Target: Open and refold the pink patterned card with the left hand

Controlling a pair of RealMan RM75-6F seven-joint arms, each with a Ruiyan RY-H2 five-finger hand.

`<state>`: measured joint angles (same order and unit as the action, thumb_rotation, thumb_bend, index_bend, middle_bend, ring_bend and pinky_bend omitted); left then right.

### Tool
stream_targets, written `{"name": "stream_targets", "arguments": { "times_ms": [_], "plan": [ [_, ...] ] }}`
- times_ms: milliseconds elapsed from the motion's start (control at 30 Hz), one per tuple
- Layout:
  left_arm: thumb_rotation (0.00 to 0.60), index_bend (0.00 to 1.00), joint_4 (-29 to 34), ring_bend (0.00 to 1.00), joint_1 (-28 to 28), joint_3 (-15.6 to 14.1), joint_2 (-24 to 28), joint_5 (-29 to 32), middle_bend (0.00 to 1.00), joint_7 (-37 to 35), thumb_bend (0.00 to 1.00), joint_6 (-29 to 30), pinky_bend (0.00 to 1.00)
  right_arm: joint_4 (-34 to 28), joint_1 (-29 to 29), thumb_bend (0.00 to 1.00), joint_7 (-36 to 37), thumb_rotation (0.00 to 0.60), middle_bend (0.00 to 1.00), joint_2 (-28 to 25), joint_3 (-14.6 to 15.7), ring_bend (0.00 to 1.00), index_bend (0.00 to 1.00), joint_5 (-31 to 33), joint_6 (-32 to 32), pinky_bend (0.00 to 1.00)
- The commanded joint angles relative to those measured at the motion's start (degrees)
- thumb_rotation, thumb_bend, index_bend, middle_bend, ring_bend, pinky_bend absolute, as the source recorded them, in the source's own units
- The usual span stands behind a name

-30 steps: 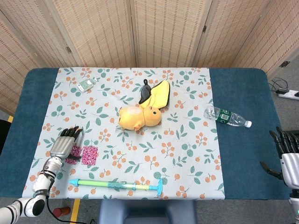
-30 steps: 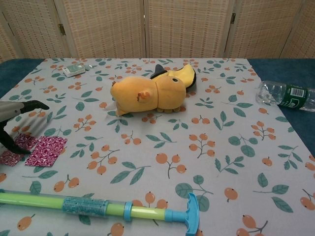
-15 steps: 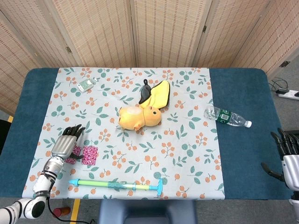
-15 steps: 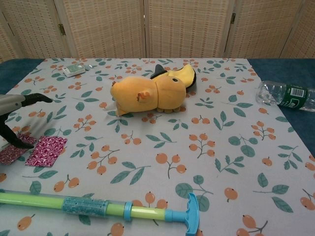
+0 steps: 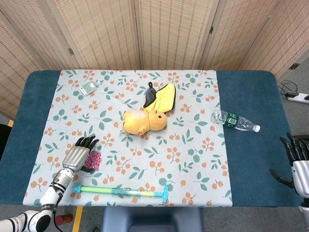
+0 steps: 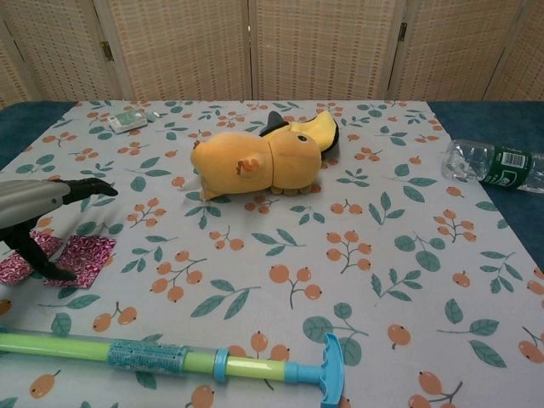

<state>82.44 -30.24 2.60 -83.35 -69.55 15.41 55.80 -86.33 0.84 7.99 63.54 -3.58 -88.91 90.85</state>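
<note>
The pink patterned card (image 5: 93, 160) lies spread flat on the floral cloth near the front left. In the chest view the card (image 6: 89, 255) shows as two panels side by side. My left hand (image 5: 78, 154) hovers over it with fingers stretched forward and covers its left part. From the chest, the left hand (image 6: 38, 208) has its thumb pointing down, the tip at the card's surface; nothing is clasped. My right hand (image 5: 297, 157) stays off the table's right edge, fingers apart and empty.
A yellow plush toy (image 5: 145, 118) lies mid-table. A water bottle (image 5: 234, 121) lies on the blue cloth at the right. A green and blue stick toy (image 5: 120, 192) runs along the front edge just below the card. A small packet (image 5: 89, 88) sits back left.
My left hand has slid to the right, from beside the card's left edge to over the card, hiding its left panel. The right hand has hardly moved.
</note>
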Motion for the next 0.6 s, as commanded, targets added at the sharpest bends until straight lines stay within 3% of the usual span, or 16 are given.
{"name": "stream_targets", "arguments": {
  "times_ms": [33,600],
  "plan": [
    [0.6,0.06,-0.1,0.0,0.2,-0.4,-0.1,0.2,0.0,0.4,0.09,-0.2,0.0,0.0,-0.1,0.23,0.0,0.6,0.0,0.0,0.0,0.0,0.0,0.0,0.1,0.0],
    [0.6,0.06,-2.3,0.0,0.0,0.4,-0.5,2.0,0.0,-0.2,0.09,-1.2,0.0,0.2,-0.1,0.23,0.1,0.6,0.0,0.2,0.0,0.0,0.0,0.1,0.0,0.0]
  ]
}}
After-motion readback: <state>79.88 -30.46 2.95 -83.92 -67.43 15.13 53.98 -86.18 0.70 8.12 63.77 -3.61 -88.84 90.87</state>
